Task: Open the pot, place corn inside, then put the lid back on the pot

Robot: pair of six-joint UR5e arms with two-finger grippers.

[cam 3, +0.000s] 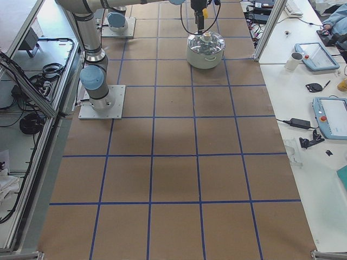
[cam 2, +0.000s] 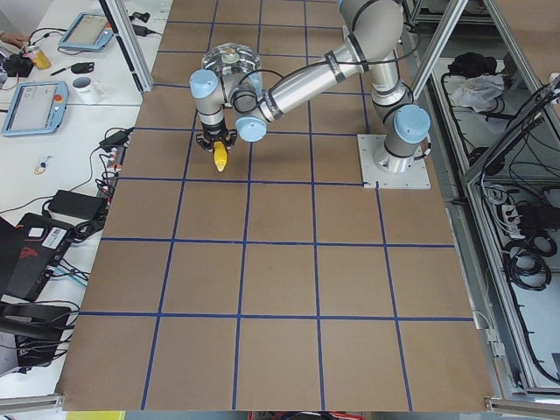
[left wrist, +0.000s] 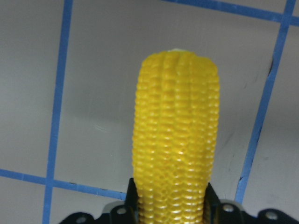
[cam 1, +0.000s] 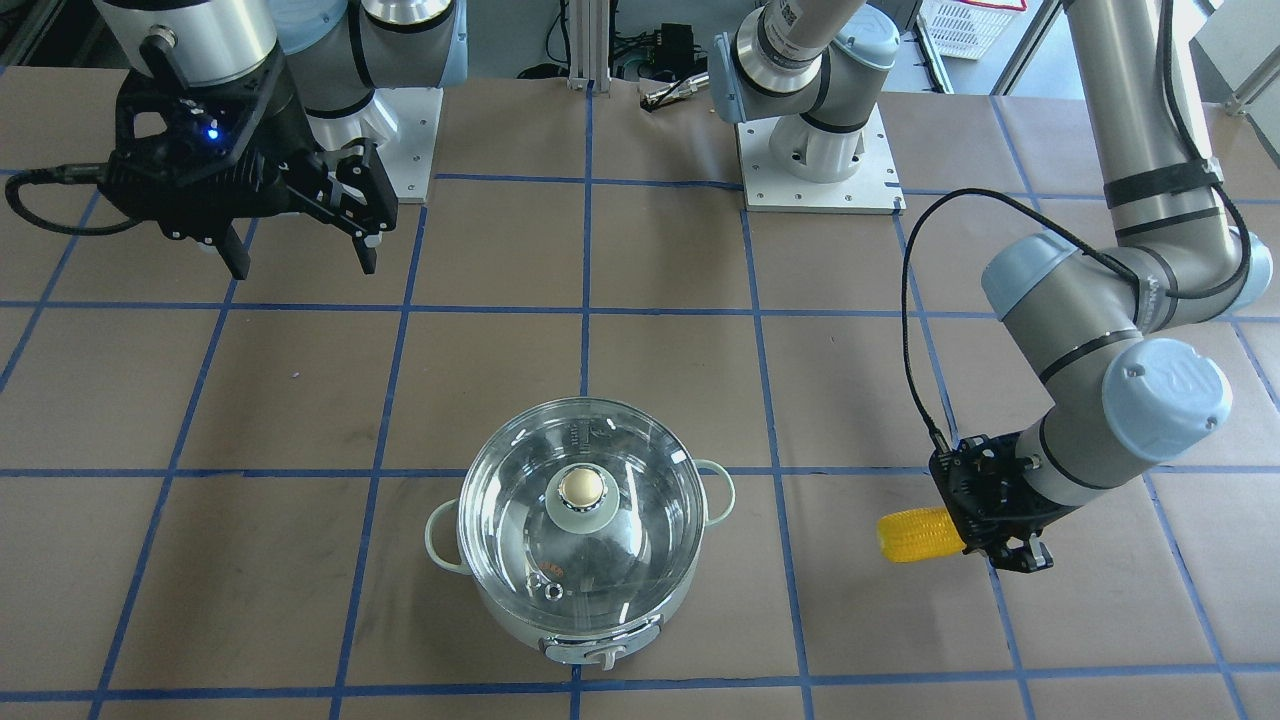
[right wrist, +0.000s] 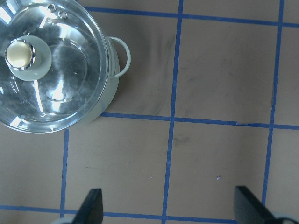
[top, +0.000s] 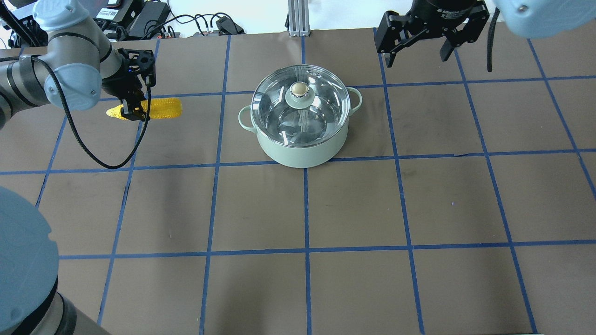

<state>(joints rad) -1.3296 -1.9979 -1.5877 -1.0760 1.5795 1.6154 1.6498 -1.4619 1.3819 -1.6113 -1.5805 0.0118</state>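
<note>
Corn (top: 160,108) gripped near its tapered end in left claw (top: 131,112), well apart from pot (top: 302,152); right claw (top: 416,58) wide

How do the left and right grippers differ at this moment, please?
The left gripper is shut on the corn; the right gripper is open and empty. The left gripper is low by the table; the right gripper hangs higher. Both stand clear of the pot, lid on.

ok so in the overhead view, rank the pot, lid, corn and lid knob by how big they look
1. pot: largest, its body and handles reach just past the lid.
2. lid: close behind, nearly as wide as the pot.
3. corn: clearly smaller than the lid.
4. knob: smallest by far.
</note>
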